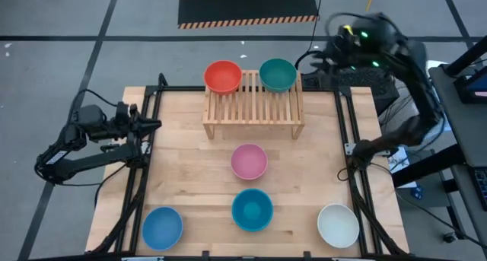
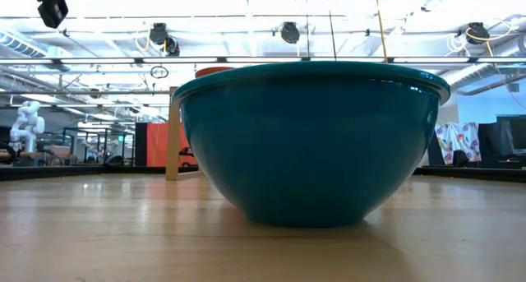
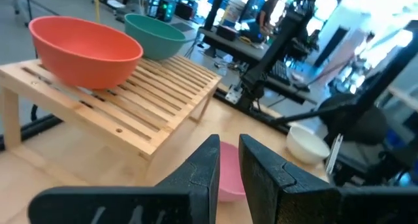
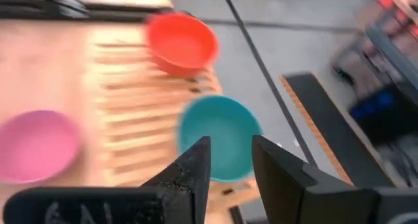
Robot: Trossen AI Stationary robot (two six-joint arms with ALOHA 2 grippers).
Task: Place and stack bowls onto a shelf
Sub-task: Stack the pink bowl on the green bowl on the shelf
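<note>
The right gripper [image 4: 230, 160] hangs above the shelf's [image 1: 253, 109] far right corner, fingers [image 4: 189, 168] apart and empty, with the dark green bowl [image 1: 278, 74] directly beyond their tips. The red bowl [image 1: 223, 76] sits on the shelf's other far corner. The left gripper [image 3: 228, 162] waits off the surface's [image 1: 190, 170] left edge, fingers slightly apart, holding nothing. The pink bowl [image 1: 249, 160], teal bowl [image 1: 252, 208], light blue bowl [image 1: 162, 226] and white bowl [image 1: 338, 224] rest on the surface.

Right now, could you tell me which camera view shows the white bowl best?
The high view: the white bowl shows whole, standing on the table's near right corner. The left wrist view catches it smaller, beyond the pink bowl. The low and right wrist views do not show it.
</note>
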